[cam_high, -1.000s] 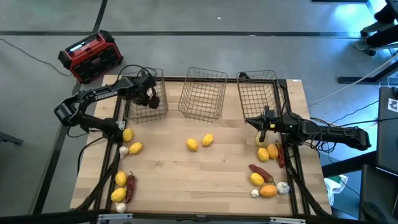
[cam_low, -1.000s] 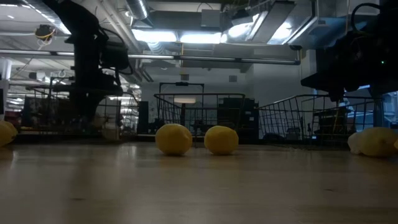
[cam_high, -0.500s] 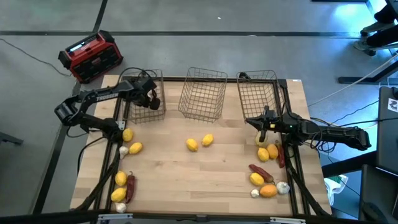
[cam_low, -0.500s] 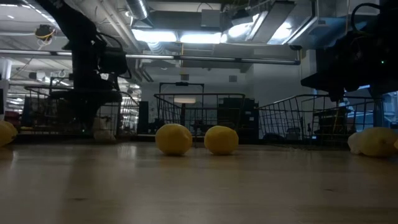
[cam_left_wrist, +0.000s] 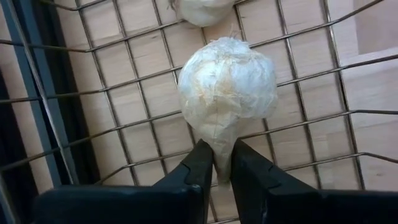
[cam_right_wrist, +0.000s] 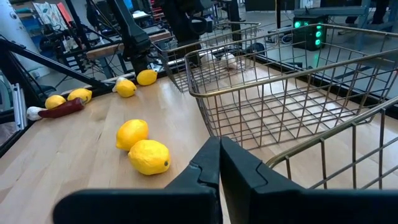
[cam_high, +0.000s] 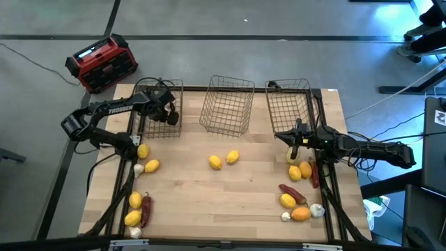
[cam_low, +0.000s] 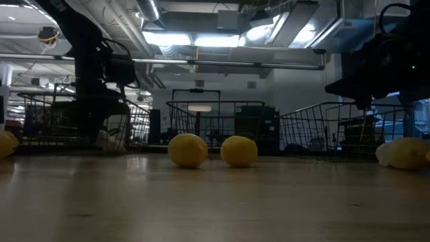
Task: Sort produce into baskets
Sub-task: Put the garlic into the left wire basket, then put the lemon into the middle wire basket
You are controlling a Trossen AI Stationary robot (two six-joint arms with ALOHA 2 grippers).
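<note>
My left gripper [cam_high: 169, 115] reaches into the left wire basket [cam_high: 143, 94] and is shut on a white bulb [cam_left_wrist: 227, 87], close above the basket's mesh floor. A second white bulb [cam_left_wrist: 202, 7] lies in that basket. My right gripper [cam_high: 293, 137] is shut and empty, at the near edge of the right basket [cam_high: 289, 104]; its fingers show in the right wrist view [cam_right_wrist: 219, 152]. Two lemons [cam_high: 214, 162] [cam_high: 232, 157] lie mid-table. The middle basket [cam_high: 228, 104] stands between the other two. My left gripper pinches the bulb's thin papery stem end [cam_left_wrist: 222, 163] between its two fingers. The round body of the bulb sticks out beyond the fingertips, over the mesh floor of the basket. Whether the bulb rests on the mesh I cannot tell.
At the table's left lie lemons [cam_high: 143, 150], two white bulbs [cam_high: 138, 169] and a dark red piece [cam_high: 146, 206]. At the right lie lemons [cam_high: 295, 172], red pieces [cam_high: 291, 192], an orange one [cam_high: 301, 213] and bulbs [cam_high: 317, 208]. A red-and-black box [cam_high: 101, 63] stands beyond the far left corner.
My left gripper has gone down inside the left basket and a little toward the table's left edge, keeping its hold on the white bulb. The left basket has shifted slightly with it. My right arm has kept still.
</note>
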